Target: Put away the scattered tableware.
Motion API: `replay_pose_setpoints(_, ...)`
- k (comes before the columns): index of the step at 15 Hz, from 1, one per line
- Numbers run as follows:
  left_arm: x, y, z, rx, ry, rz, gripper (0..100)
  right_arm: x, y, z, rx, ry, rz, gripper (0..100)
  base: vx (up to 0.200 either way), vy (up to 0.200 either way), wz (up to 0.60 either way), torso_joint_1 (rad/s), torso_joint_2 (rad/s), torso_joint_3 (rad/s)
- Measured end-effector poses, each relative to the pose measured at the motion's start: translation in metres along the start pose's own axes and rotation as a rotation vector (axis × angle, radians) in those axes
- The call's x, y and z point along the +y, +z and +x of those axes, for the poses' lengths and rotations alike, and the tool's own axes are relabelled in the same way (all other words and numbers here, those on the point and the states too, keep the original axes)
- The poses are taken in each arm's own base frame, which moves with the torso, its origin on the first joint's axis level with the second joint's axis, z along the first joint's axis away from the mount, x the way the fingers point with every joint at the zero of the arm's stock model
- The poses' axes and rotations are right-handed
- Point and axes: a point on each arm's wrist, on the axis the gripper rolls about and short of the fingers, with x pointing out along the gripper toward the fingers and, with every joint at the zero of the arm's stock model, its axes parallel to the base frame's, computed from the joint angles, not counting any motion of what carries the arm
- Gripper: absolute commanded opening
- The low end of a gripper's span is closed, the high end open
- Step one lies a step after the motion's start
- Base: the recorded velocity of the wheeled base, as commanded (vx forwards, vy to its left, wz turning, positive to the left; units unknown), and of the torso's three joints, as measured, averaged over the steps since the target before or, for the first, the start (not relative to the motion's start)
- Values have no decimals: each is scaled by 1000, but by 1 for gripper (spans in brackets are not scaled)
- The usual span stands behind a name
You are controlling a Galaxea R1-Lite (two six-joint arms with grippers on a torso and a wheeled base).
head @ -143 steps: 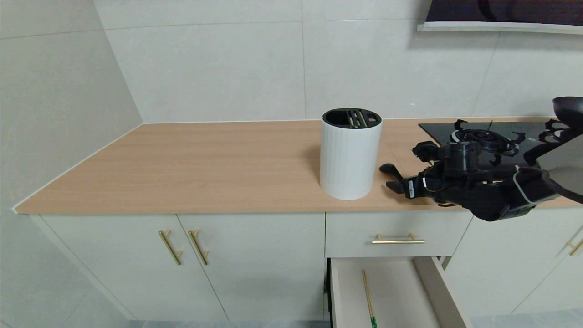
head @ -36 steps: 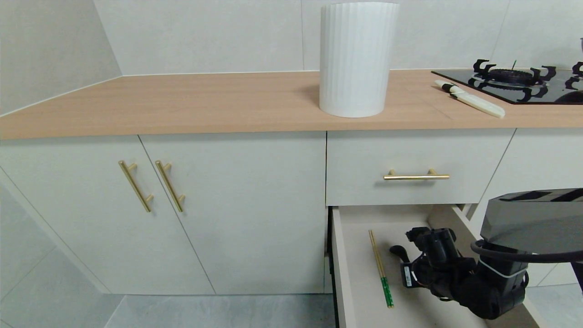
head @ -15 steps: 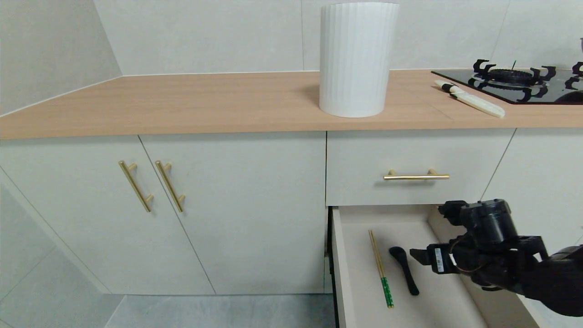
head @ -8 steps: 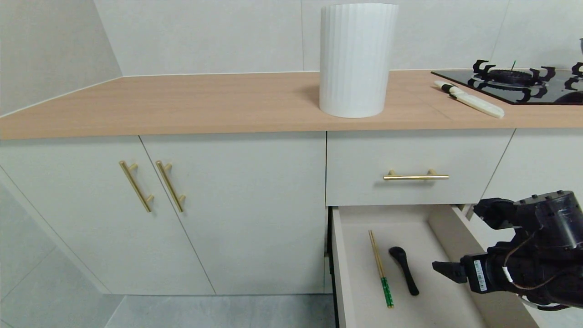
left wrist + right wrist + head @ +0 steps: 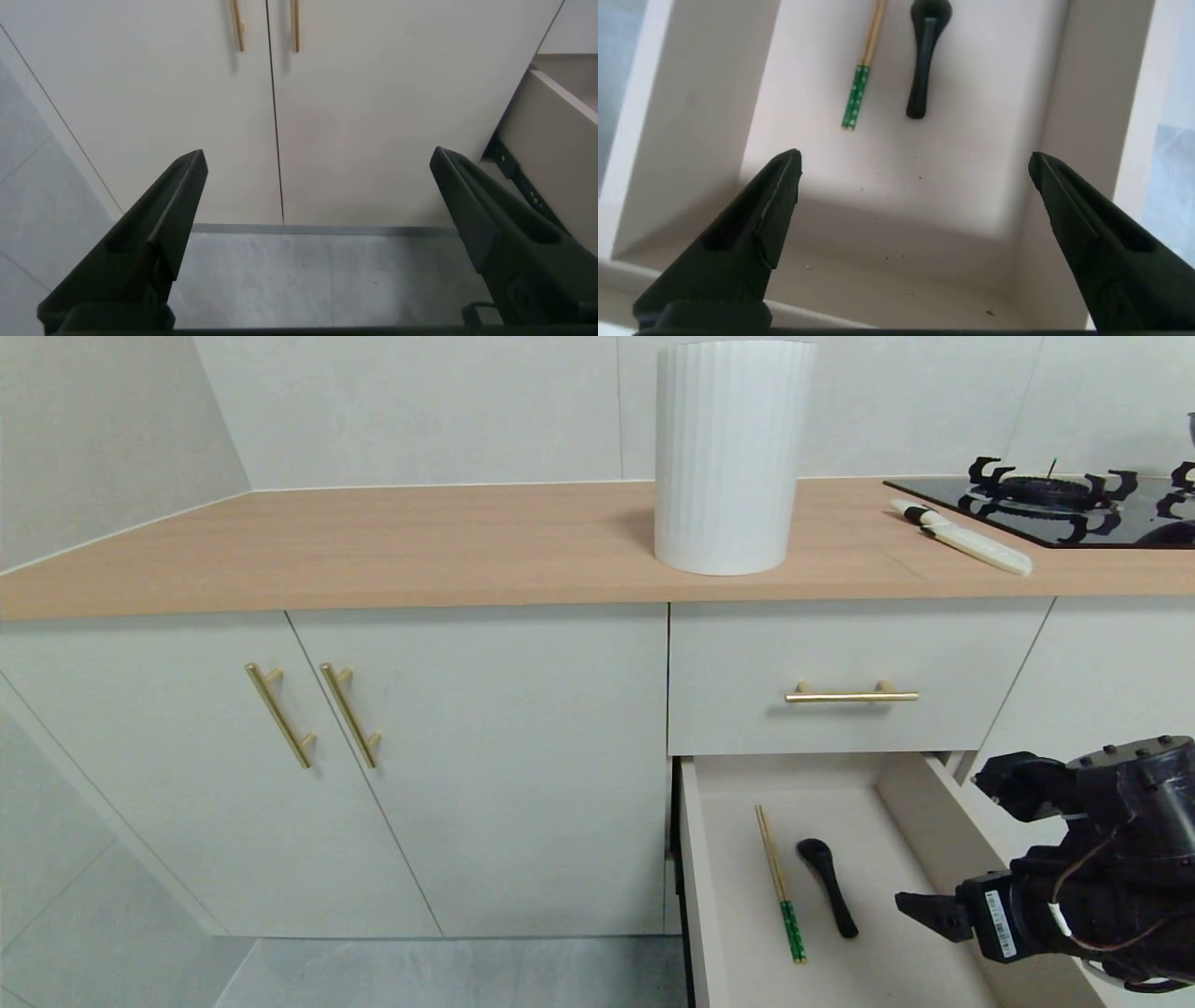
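A black spoon (image 5: 827,887) lies on the floor of the open lower drawer (image 5: 924,821), beside a pair of wooden chopsticks (image 5: 780,887) with green ends. My right gripper (image 5: 924,915) hangs open and empty over the drawer's right front part, to the right of the spoon. From the right wrist view, the spoon (image 5: 924,56) and chopsticks (image 5: 862,65) lie side by side beyond the right gripper (image 5: 915,243). A white knife (image 5: 962,537) rests on the wooden counter near the stove. My left gripper (image 5: 318,243) is open, low down, facing the cabinet doors.
A tall white ribbed holder (image 5: 728,457) stands on the counter (image 5: 373,541) above the drawers. The upper drawer with a gold handle (image 5: 851,694) is closed. A gas stove (image 5: 1055,499) sits at the far right. Double cabinet doors (image 5: 420,756) stand left of the drawer side (image 5: 551,121).
The head camera has dropped from the counter to the drawers. The right gripper carried the spoon down from the counter, let it go in the drawer and drew back to the right.
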Motion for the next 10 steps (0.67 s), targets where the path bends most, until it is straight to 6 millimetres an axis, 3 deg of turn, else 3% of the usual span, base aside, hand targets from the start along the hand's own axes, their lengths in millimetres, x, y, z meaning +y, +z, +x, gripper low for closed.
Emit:
replay_pose_setpoints(4, 0, 0, 0, -1, 0, 0, 100, 6, -6, -2, 35, 13, -29, 100, -200, 0, 0, -1, 1, 4)
replay_pose_setpoints(10, 0, 0, 0, 0, 0, 0, 100, 15, -18, -9, 100, 43, -93, 100, 0, 0, 0, 0, 0, 0)
